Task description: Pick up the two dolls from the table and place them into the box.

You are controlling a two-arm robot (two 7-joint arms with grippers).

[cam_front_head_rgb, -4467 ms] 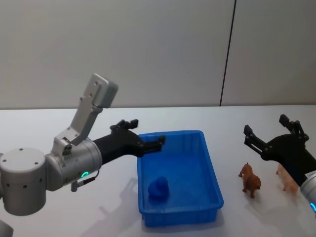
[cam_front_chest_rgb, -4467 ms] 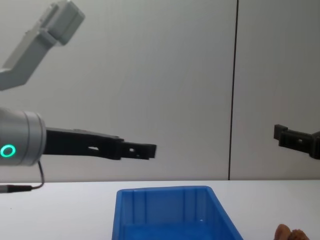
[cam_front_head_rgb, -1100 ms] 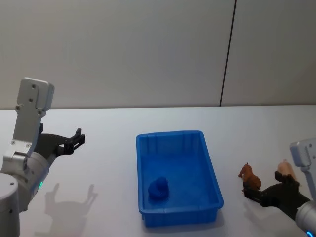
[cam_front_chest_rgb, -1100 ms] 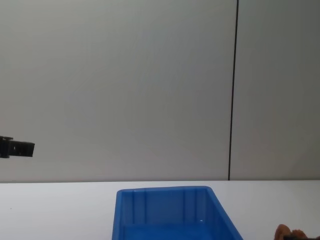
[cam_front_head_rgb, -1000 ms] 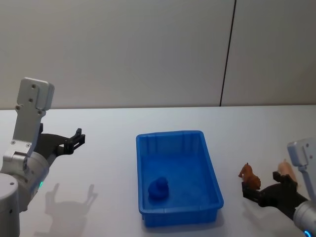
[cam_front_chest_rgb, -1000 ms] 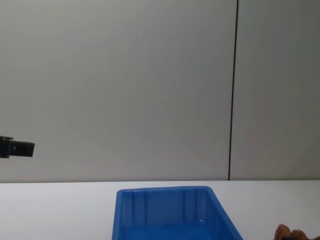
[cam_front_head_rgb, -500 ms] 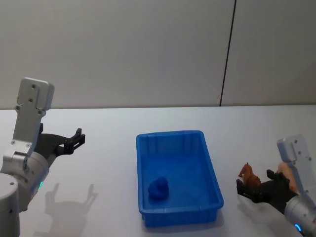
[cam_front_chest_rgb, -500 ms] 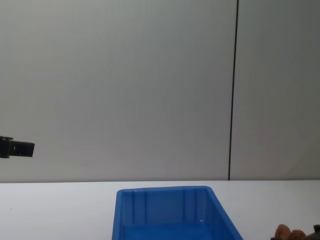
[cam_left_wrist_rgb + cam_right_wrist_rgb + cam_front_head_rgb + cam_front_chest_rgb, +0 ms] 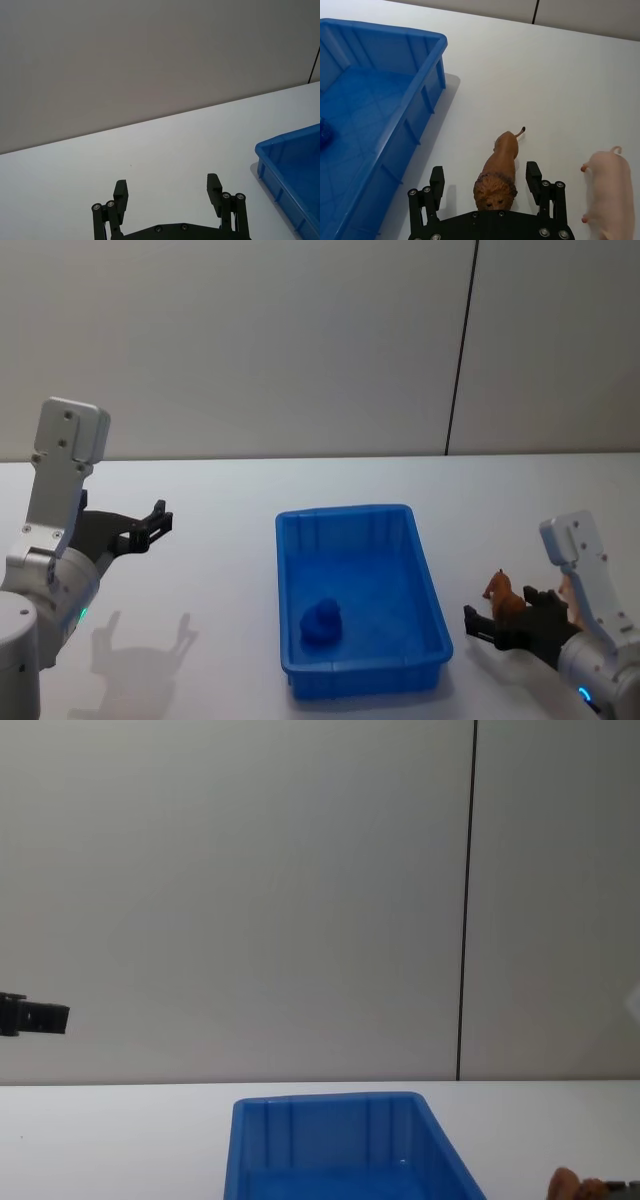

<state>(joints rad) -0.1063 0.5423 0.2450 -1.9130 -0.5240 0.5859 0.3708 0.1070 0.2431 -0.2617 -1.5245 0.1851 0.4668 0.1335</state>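
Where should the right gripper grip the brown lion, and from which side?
Across the flanks just behind the mane, where the lion's body is narrow. It stands upright, head toward the right gripper, tail away, with the open jaws either side of its head, so advancing from the head end along its length should work, likely clearing the pink pig beside it.

Silver arms (image 9: 45,580), black 2-fingered tools (image 9: 166,186)
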